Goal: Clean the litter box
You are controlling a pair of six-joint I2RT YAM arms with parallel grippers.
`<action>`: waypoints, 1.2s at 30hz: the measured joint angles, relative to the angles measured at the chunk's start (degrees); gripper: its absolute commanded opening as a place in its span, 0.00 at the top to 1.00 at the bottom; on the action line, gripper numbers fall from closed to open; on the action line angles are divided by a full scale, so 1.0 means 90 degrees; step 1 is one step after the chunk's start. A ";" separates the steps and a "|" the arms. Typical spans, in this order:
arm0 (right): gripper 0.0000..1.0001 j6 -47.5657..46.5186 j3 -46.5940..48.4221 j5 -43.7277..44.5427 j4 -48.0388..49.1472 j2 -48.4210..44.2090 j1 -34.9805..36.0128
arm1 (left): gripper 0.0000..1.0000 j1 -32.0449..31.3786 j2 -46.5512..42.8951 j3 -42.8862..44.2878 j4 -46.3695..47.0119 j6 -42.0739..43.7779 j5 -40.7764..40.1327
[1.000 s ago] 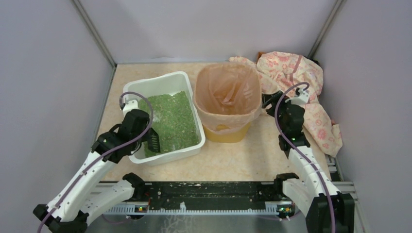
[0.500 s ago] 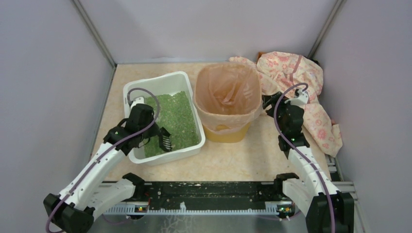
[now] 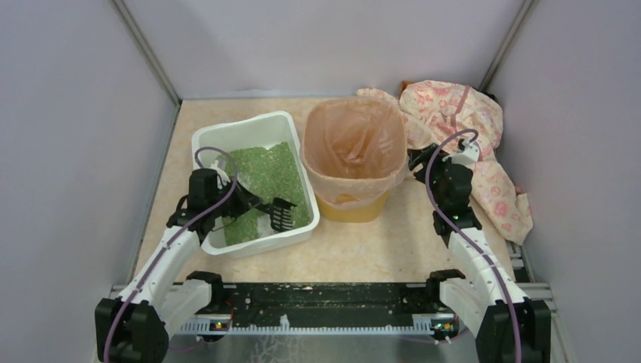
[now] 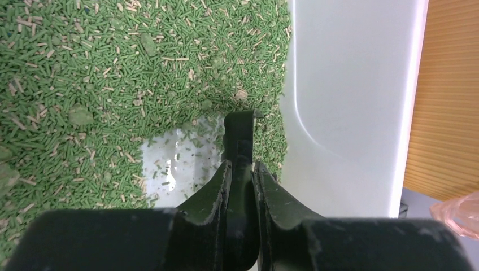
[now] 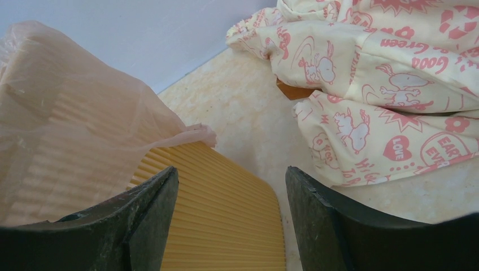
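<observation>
Scoop (image 3: pixel 281 214) clamped by handle between narrow jaws of left gripper (image 4: pixel 240 167). Blade held low in litter box (image 3: pixel 240 127), centre-left of top view, so clumps can be raked from green litter (image 3: pixel 264 170). White floor bared there. Right gripper (image 5: pixel 230 178) held wide and empty beside lined bin (image 3: pixel 355 206), probably as steadying guard. Versus a second ago: scoop swept from box's left side to lower right; right arm unmoved.

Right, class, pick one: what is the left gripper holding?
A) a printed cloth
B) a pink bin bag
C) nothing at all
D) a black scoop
D: the left gripper is shut on the black scoop, over the green litter in the white litter box.
</observation>
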 measured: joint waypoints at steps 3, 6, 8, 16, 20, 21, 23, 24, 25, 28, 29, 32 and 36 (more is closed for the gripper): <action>0.30 -0.0049 0.0000 0.0024 -0.0015 0.0000 0.0000 | 1.00 0.0253 0.0146 -0.0226 0.0427 -0.0112 0.0529; 0.30 -0.0092 0.0000 0.0056 -0.0017 0.0000 0.0000 | 1.00 0.0580 0.0134 -0.0364 0.0641 -0.0197 0.0998; 0.30 -0.0104 0.0000 0.0070 -0.0022 0.0000 0.0000 | 1.00 0.0835 0.0095 -0.0469 0.0702 -0.0253 0.1321; 0.30 -0.0114 0.0000 0.0075 -0.0058 0.0000 0.0000 | 1.00 0.2453 -0.0478 -0.0617 0.0449 -0.0374 0.2489; 0.30 -0.0119 0.0000 0.0092 -0.0080 0.0000 0.0000 | 1.00 0.3172 -0.0707 -0.0617 0.0367 -0.0389 0.3062; 0.30 -0.0119 0.0000 0.0095 -0.0087 0.0000 0.0000 | 1.00 0.3303 -0.0721 -0.0617 0.0376 -0.0425 0.3198; 0.30 -0.0136 0.0000 0.0095 -0.0102 0.0000 0.0000 | 1.00 0.3597 -0.0748 -0.0617 0.0457 -0.0534 0.3551; 0.30 -0.0141 0.0000 0.0095 -0.0104 0.0005 0.0000 | 1.00 0.3704 -0.0763 -0.0619 0.0510 -0.0605 0.3694; 0.30 -0.0143 0.0000 0.0095 -0.0104 0.0010 0.0000 | 1.00 0.3793 -0.0780 -0.0619 0.0573 -0.0675 0.3820; 0.30 -0.0158 0.0000 0.0100 -0.0107 0.0017 0.0000 | 1.00 0.4065 -0.0840 -0.0619 0.0775 -0.0857 0.4182; 0.30 -0.0158 0.0000 0.0100 -0.0107 0.0017 0.0000 | 1.00 0.4141 -0.0845 -0.0619 0.0831 -0.0889 0.4265; 0.30 -0.0163 0.0000 0.0102 -0.0107 0.0017 0.0000 | 1.00 0.4323 -0.0845 -0.0619 0.1018 -0.1047 0.4498; 0.30 -0.0175 0.0000 0.0112 -0.0109 0.0019 0.0000 | 1.00 0.4449 -0.0850 -0.0629 0.1333 -0.1292 0.4736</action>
